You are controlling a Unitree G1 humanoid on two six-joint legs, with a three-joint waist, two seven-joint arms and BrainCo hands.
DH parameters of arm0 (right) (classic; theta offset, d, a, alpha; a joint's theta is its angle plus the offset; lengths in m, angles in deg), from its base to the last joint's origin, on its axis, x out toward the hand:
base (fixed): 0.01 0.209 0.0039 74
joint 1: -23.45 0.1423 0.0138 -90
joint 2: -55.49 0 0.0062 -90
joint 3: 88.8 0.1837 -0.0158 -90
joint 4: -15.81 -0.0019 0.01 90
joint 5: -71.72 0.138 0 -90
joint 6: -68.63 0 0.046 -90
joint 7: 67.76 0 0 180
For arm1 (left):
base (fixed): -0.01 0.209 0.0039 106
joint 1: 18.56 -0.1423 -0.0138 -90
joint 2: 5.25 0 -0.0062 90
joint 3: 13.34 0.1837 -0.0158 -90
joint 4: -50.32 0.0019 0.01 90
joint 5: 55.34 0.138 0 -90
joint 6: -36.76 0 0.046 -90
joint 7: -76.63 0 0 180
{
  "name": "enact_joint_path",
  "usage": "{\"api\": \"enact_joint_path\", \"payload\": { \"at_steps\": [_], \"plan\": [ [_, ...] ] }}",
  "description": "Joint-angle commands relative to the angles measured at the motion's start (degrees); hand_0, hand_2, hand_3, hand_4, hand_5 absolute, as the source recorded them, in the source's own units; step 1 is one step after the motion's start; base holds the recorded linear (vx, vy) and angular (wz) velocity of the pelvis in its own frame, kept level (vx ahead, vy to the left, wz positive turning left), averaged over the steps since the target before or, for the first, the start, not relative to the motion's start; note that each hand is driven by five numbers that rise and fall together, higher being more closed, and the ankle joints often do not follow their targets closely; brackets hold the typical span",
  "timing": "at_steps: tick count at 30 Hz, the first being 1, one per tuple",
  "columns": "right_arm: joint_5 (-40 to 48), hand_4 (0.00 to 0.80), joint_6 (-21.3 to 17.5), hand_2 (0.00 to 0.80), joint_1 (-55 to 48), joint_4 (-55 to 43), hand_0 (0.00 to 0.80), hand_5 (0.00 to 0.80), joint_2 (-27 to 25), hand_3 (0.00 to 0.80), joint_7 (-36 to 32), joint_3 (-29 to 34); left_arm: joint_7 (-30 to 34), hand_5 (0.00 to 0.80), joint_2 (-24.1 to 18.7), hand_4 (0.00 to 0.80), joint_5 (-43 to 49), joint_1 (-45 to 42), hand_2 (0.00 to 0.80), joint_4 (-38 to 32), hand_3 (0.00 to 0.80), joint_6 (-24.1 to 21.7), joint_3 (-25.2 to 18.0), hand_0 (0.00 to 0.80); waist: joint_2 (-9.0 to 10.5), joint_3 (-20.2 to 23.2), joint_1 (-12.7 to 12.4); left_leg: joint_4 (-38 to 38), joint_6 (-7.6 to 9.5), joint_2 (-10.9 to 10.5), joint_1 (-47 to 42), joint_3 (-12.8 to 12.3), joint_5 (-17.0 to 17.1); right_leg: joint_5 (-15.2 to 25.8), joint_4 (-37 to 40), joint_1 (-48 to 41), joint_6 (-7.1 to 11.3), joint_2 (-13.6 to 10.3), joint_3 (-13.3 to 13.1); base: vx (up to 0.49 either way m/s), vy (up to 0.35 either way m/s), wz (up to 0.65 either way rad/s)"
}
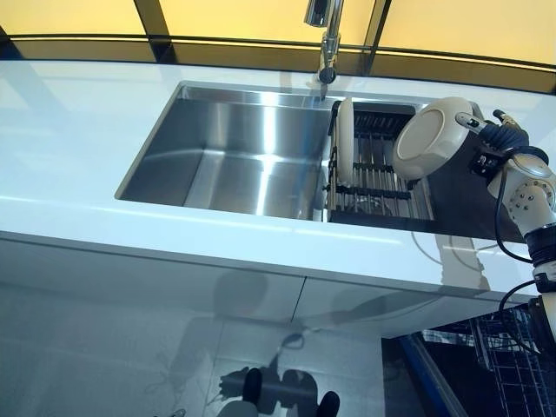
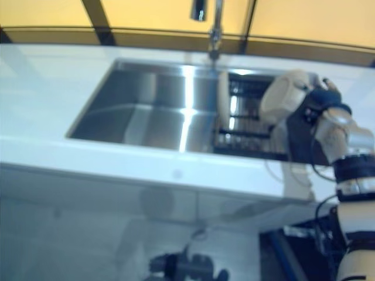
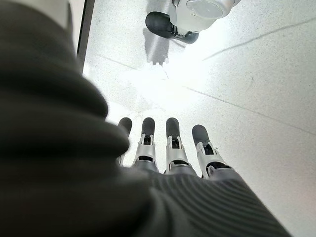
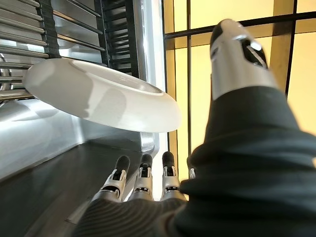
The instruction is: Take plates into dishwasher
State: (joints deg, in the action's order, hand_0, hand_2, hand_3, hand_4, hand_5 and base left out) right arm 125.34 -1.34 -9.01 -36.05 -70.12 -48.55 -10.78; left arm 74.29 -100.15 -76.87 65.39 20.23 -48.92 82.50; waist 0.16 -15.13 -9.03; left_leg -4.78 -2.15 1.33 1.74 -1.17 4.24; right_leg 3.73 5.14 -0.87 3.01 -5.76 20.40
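Note:
A white plate [image 1: 432, 137] leans tilted over the right end of the dish rack [image 1: 373, 187] in the sink, its underside toward me. My right hand [image 1: 497, 132] is at the plate's right rim. In the right wrist view the plate [image 4: 98, 101] lies between the outstretched thumb [image 4: 237, 54] and the straight fingers [image 4: 143, 173], and I see no firm grip. A second white plate [image 1: 345, 139] stands on edge at the rack's left end. My left hand [image 3: 173, 148] hangs open over the floor, holding nothing.
The steel sink basin [image 1: 234, 165] is set in a white counter [image 1: 78, 148], with a faucet [image 1: 326, 43] at the back. A wire dishwasher basket [image 1: 521, 365] shows at the lower right, below the counter's edge.

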Motion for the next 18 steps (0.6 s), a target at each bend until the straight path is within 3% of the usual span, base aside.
{"api": "enact_joint_path", "payload": {
  "at_steps": [1, 18],
  "plan": [
    [0.27, 0.000, -2.20, 0.000, 6.07, -3.47, 0.000, 0.000, -1.82, 0.000, -0.25, -3.96, -0.35, 0.000, -1.42, 0.000, -1.26, 0.35, 0.000, 2.01, 0.000, -0.51, 2.72, 0.000, 0.65, 0.96, -0.88, -0.22, 0.44, 0.01, -0.03, -0.02, -4.25, -4.56, -0.14, -1.92, 1.20, -1.22, 1.36, 0.000, 0.000, 0.00],
    [1.60, 0.000, -2.05, 0.000, 6.69, -3.44, 0.000, 0.000, -1.02, 0.000, -0.06, -4.28, -0.12, 0.000, -1.39, 0.000, -2.38, 0.08, 0.000, 1.59, 0.000, -1.23, 2.83, 0.000, 0.03, 0.32, -1.11, -0.22, 0.56, -0.24, 0.32, 0.24, -4.22, -4.51, -0.14, -1.69, 1.18, -1.44, 1.56, 0.000, 0.000, 0.00]
  ]
}}
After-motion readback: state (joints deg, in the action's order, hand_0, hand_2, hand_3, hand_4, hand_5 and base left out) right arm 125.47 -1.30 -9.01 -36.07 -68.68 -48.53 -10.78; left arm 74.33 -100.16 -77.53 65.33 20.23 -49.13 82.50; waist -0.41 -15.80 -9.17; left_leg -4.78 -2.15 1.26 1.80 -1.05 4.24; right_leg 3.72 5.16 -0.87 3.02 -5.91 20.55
